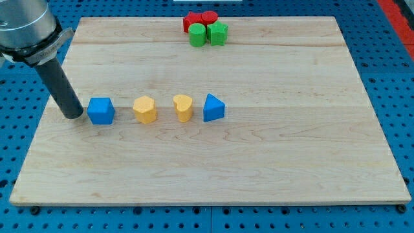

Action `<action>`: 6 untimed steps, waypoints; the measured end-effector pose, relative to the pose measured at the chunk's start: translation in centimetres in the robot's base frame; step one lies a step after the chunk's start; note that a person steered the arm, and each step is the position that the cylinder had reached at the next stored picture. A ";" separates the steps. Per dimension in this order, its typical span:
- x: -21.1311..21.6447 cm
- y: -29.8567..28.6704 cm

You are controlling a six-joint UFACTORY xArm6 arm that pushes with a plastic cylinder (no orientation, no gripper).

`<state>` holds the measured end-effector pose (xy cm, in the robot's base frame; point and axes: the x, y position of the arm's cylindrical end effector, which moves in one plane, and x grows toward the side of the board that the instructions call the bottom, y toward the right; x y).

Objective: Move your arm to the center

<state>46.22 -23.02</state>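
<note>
My tip [73, 116] rests on the wooden board [259, 168] at the view's left, just left of a blue cube [101, 110]. To the right of the cube, in a row, stand a yellow pentagon-like block [145, 110], a yellow heart-shaped block [184, 107] and a blue triangular block [213, 107]. At the view's top, a tight cluster holds a red star-like block [193, 20], a red cylinder [209, 17], a green cylinder [197, 35] and a green star-like block [218, 32].
The board lies on a blue perforated table [394, 77]. The arm's grey body [26, 26] fills the view's top left corner above the dark rod.
</note>
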 end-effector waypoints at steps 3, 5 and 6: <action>0.0 2.0; -6.8 -1.1; -9.6 5.6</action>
